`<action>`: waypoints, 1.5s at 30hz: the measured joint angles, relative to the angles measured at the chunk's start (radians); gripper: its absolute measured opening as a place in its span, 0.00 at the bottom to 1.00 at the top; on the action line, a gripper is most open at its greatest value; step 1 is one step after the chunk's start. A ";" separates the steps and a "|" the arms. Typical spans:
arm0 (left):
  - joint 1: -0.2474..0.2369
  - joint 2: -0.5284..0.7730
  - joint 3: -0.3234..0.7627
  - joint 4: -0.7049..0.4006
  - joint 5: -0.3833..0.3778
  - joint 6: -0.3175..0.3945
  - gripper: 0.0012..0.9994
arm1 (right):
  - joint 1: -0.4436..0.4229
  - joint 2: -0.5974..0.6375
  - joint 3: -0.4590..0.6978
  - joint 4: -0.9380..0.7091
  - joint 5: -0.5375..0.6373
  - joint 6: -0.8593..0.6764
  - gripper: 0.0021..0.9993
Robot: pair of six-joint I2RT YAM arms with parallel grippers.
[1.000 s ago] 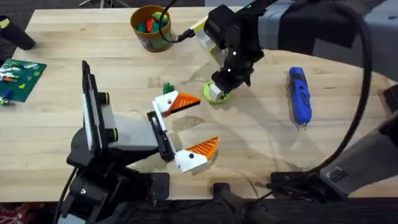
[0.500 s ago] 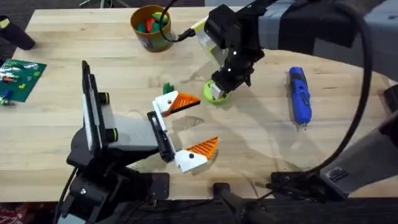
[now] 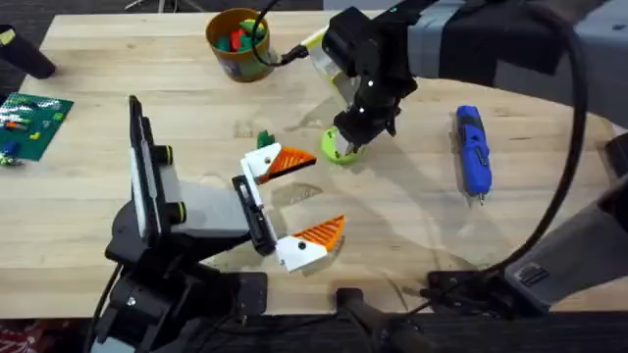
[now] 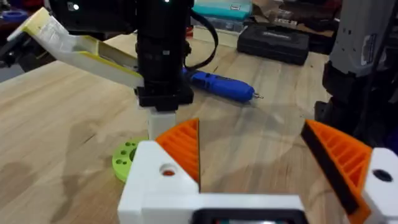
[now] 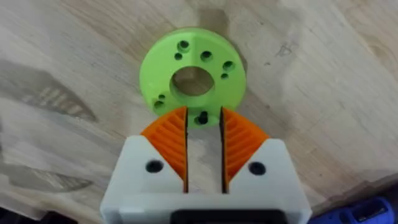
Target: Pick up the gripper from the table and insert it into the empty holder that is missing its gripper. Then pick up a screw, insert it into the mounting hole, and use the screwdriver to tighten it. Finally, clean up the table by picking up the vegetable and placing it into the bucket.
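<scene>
Right wrist, lime-green part, flat disc, centre hole, small holes

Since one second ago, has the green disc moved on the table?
No. The green disc lies at the same spot relative to the blue screwdriver; the right pincer is closing around the small black screw at its rim.

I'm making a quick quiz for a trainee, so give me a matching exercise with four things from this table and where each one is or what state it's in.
Things:
1. screwdriver
2. green disc
3. bucket
4. left hand

Places or states:
A. at the table's far edge, with red and green pieces inside
B. open, orange pads spread apart
C. lying flat on the table's right side
D. rim between the right hand's orange pads

Pairs: 1-C, 2-D, 3-A, 4-B
</scene>
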 joint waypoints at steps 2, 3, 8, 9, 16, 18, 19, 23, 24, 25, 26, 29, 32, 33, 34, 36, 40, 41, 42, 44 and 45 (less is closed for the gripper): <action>0.000 0.000 0.000 0.000 0.000 0.000 0.99 | 0.000 0.000 0.000 0.000 0.000 0.000 0.27; 0.000 0.000 0.000 0.000 0.000 0.000 0.99 | 0.000 0.000 0.000 0.000 0.000 0.000 0.27; 0.000 0.000 0.000 0.000 0.000 0.000 0.99 | 0.000 0.000 0.000 0.000 0.000 0.000 0.27; 0.000 0.000 0.000 0.000 0.000 0.000 0.99 | 0.000 0.000 0.000 0.000 0.000 0.000 0.27; 0.000 0.000 0.000 0.000 0.000 0.000 0.99 | 0.000 0.000 0.000 0.000 0.000 0.000 0.27; 0.000 0.000 0.000 0.000 0.000 0.000 0.99 | 0.000 0.000 -0.006 0.000 0.000 0.000 0.27; 0.000 0.000 0.000 0.000 0.000 0.000 0.99 | 0.000 0.000 -0.007 0.000 0.000 0.000 0.27; 0.000 0.000 0.000 0.000 0.000 0.000 0.99 | 0.000 0.000 -0.009 0.007 0.000 0.000 0.26; 0.000 0.000 0.000 0.000 0.000 0.000 0.99 | 0.000 0.000 -0.009 0.007 0.000 0.000 0.26; 0.000 0.000 0.000 0.000 0.000 0.000 0.99 | 0.000 0.000 -0.009 0.007 0.000 0.000 0.26; 0.000 0.000 0.000 0.000 0.000 0.000 0.99 | 0.000 0.000 -0.009 0.007 0.000 0.000 0.25; 0.000 0.000 0.000 0.000 0.000 0.000 0.99 | 0.000 0.000 -0.009 0.007 -0.001 0.002 0.18; 0.000 0.000 0.000 0.000 0.000 0.000 0.99 | 0.000 0.000 -0.009 0.008 -0.003 0.001 0.14; 0.000 0.000 0.000 0.000 0.000 0.000 0.99 | 0.000 0.000 -0.009 0.008 -0.003 0.001 0.12; 0.000 0.000 0.000 0.000 0.000 0.000 0.99 | 0.000 0.000 -0.009 0.008 -0.003 0.001 0.10; 0.000 0.000 0.000 0.000 0.000 0.000 0.99 | 0.000 0.000 -0.009 0.007 -0.003 0.000 0.06; 0.000 0.000 0.000 0.000 0.000 0.000 0.99 | 0.000 0.000 -0.010 0.007 -0.003 0.000 0.01; 0.000 0.000 0.000 0.000 0.000 0.000 0.99 | 0.000 0.000 -0.010 0.007 -0.003 0.000 0.01; 0.000 0.000 0.000 0.000 0.000 0.000 0.99 | 0.000 0.000 -0.010 0.007 -0.003 0.001 0.01; 0.000 0.000 0.000 0.000 0.000 0.000 0.99 | 0.000 0.000 -0.010 0.007 -0.003 0.000 0.01; 0.000 0.000 0.000 0.000 0.000 0.000 0.99 | 0.000 0.000 -0.010 0.007 -0.003 0.000 0.01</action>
